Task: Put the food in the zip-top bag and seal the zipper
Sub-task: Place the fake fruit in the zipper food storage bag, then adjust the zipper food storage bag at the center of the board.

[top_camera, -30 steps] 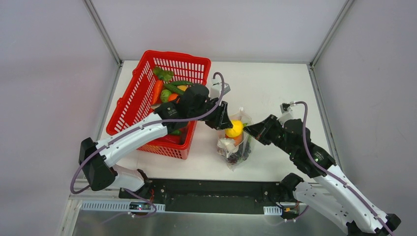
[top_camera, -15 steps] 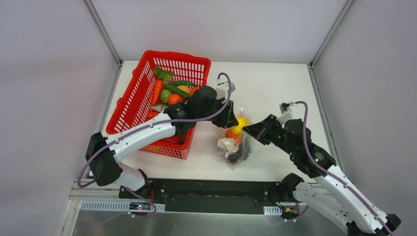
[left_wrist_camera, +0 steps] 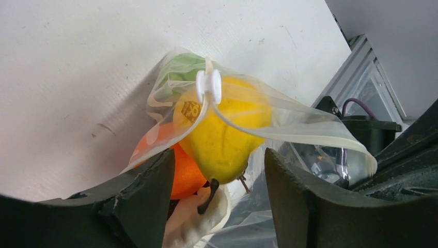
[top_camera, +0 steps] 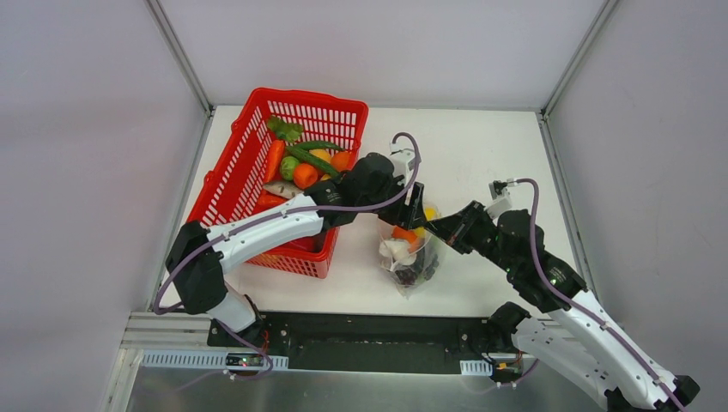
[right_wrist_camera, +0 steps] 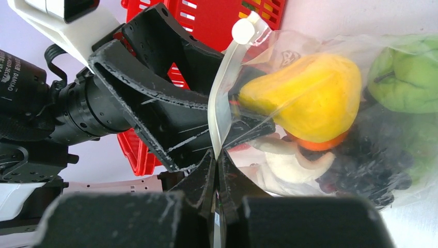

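The desk (top_camera: 481, 146) was white and matt, enclosed by plain grey walls with metal posts at the far corners. A red mesh basket (top_camera: 311, 96) stood on its left part, holding orange and green toy vegetables. Just right of it lay the zip-top bag (top_camera: 412, 283), mouth toward the far side. Inside it were a yellow pear (left_wrist_camera: 227, 129) at the mouth, an orange ball (left_wrist_camera: 186, 175) under it, white garlic (right_wrist_camera: 289, 165), dark grapes (right_wrist_camera: 361, 170) and a green piece (right_wrist_camera: 408, 77). The zipper (right_wrist_camera: 222, 108) gaped unsealed, its white slider (left_wrist_camera: 208, 86) at one end. The left claw (left_wrist_camera: 217, 155) stood apart astride the pear. The right claw (right_wrist_camera: 216, 153) was pinched together on the bag's mouth edge.
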Available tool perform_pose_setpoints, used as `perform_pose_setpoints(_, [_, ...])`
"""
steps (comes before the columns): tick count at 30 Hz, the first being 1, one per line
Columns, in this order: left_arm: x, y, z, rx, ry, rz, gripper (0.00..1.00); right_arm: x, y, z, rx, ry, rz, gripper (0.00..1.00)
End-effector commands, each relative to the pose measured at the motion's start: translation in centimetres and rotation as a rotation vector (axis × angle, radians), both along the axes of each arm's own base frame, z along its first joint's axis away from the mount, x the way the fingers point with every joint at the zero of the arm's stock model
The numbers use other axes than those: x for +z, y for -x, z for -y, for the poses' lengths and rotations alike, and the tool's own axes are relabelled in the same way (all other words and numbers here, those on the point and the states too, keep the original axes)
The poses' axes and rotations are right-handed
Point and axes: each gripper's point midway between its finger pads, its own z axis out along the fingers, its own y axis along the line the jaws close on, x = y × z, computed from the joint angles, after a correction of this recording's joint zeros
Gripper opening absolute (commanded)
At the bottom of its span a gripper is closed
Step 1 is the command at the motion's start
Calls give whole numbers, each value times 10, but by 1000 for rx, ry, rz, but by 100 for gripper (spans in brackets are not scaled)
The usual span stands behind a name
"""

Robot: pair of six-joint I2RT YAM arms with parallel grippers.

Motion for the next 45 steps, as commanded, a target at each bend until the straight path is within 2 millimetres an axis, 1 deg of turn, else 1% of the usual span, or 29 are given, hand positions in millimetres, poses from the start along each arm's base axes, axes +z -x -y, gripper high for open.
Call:
perform_pose_setpoints(1, [46, 4, -6, -8, 63, 86, 69, 21, -3, -1, -11, -63, 52, 2])
perform_pose_setpoints(3, [54, 7, -11, -16, 55, 99, 72, 21, -3, -1, -11, -61, 53, 2])
perform_pose_setpoints(5, [62, 9, -16, -18, 59, 114, 71, 20, -7, 3, -41, -52, 57, 2])
perform_pose_setpoints(6, [65, 10, -18, -21, 59, 120, 70, 19, -7, 3, -42, -50, 57, 2])
perform_pose_setpoints(8, [66, 12, -20, -26, 55, 127, 63, 19, -7, 3, -43, -49, 56, 2])
perform_pose_setpoints(10, [58, 12, -21, -36, 18, 114, 54, 18, -8, 3, -43, -47, 54, 3])
perform_pose_setpoints(12, [51, 13, -16, -57, 3, 94, 48, 18, -8, 3, -43, -46, 53, 2])
perform_pose_setpoints(15, [44, 11, -7, -57, 17, 72, 44, 19, -8, 2, -38, -45, 54, 2])
perform_pose_setpoints(19, [31, 2, 4, -31, -2, 59, 40, 20, -8, 2, -40, -46, 56, 3])
perform_pose_setpoints(22, [17, -1, 10, -23, -36, 45, 38, 21, -8, 2, -41, -46, 59, 3])
perform_pose_setpoints(25, [7, 1, 11, -26, -55, 32, 38, 21, -9, 2, -43, -45, 59, 3])
perform_pose_setpoints(27, [11, 3, 6, -19, -41, 45, 41, 21, -9, 2, -43, -46, 60, 3])
perform_pose_setpoints(34, [52, 8, -27, 22, -25, 149, 53, 13, -13, 3, -59, -26, 46, 3])
perform_pose_setpoints(36, [61, 12, -34, 22, -14, 157, 57, 12, -13, 3, -60, -25, 42, 3])
perform_pose_setpoints(38, [66, 18, -39, 15, -5, 156, 59, 11, -13, 4, -64, -23, 42, 3])
perform_pose_setpoints(41, [64, 26, -48, 4, -12, 145, 60, 12, -14, 5, -73, -24, 45, 3])
perform_pose_setpoints(45, [55, 45, -63, -58, -54, 115, 61, 13, -15, 8, -88, -22, 51, 3])
